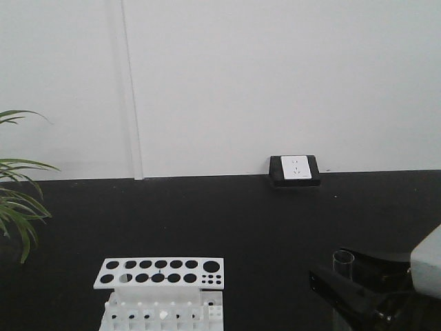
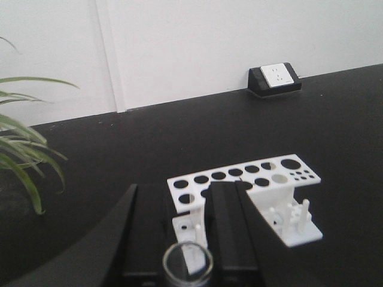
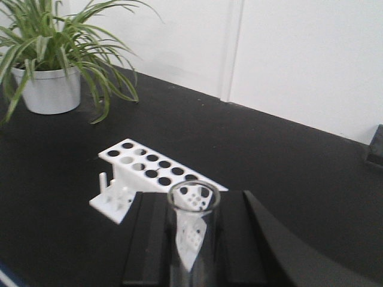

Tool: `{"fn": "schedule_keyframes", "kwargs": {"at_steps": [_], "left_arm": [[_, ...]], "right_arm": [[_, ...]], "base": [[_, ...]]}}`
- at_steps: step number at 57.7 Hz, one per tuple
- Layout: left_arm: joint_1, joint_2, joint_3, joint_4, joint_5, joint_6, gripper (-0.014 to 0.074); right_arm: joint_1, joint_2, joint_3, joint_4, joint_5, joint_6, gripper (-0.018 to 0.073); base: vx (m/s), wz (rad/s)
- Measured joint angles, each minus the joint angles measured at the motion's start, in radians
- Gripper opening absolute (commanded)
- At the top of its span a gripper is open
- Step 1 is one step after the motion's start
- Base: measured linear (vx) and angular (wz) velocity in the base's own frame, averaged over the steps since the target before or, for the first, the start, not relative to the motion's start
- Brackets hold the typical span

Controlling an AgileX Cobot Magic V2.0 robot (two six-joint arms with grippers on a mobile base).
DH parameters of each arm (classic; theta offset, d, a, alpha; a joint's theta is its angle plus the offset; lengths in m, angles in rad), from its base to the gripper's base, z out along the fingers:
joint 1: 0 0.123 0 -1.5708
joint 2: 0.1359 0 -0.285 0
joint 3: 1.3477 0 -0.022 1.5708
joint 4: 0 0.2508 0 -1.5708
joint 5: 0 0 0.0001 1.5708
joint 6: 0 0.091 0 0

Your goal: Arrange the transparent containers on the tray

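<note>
**While each pincer pinches a glass tube, the frame edges cut much away**

Where the left wrist view looks along its own arm, the left pincer [image 2: 188, 209] is pressed onto a test tube [image 2: 187, 264], with its black fingers [image 2: 232, 233] close on either side. Only the tube's round rimmed mouth shows, right at the bottom edge. Its body is cut off below, so how deep it sits in the grip cannot be told. Just beyond this pincer's tips and a little to the right, the white rack [image 2: 242, 179] stands on the black table [image 2: 149, 149]. The fingers hide part of the rack's near side.

The right pincer [image 3: 194, 206] pinches a second test tube [image 3: 191, 239], upright between its fingers with the mouth above them. The tube's lower end runs out of the picture. Through the glass, the part of the rack behind it looks bent and blurred. The rack lies ahead and to the left of this pincer, and a potted plant [image 3: 54, 48] stands farther off on the same side.

In the front view the right pincer shows only in part at the lower right corner, with the tube's mouth poking up from it. The rack is well apart to its left, its lower half cropped by the bottom edge. Most of its holes look dark and a few pale, so what they hold cannot be told. A wall socket [image 1: 294, 169] sits far beyond the pincer, at the foot of the wall [image 1: 275, 83].
</note>
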Motion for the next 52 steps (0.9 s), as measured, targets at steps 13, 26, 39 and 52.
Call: {"fn": "schedule_keyframes", "kwargs": {"at_steps": [13, 26, 39, 52], "left_arm": [[0.000, 0.000, 0.000, 0.000, 0.000, 0.000, -0.0006], [0.000, 0.000, 0.000, 0.000, 0.000, 0.000, -0.0006], [0.000, 0.000, 0.000, 0.000, 0.000, 0.000, -0.0006], [0.000, 0.000, 0.000, 0.000, 0.000, 0.000, -0.0006]], "right_arm": [[0.000, 0.000, 0.000, 0.000, 0.000, 0.000, -0.0013], [0.000, 0.000, 0.000, 0.000, 0.000, 0.000, -0.0013], [0.000, 0.000, 0.000, 0.000, 0.000, 0.000, -0.0013], [0.000, 0.000, 0.000, 0.000, 0.000, 0.000, -0.0013]], "base": [[-0.26, 0.18], [-0.28, 0.30], [-0.30, 0.40], [-0.31, 0.41]]}}
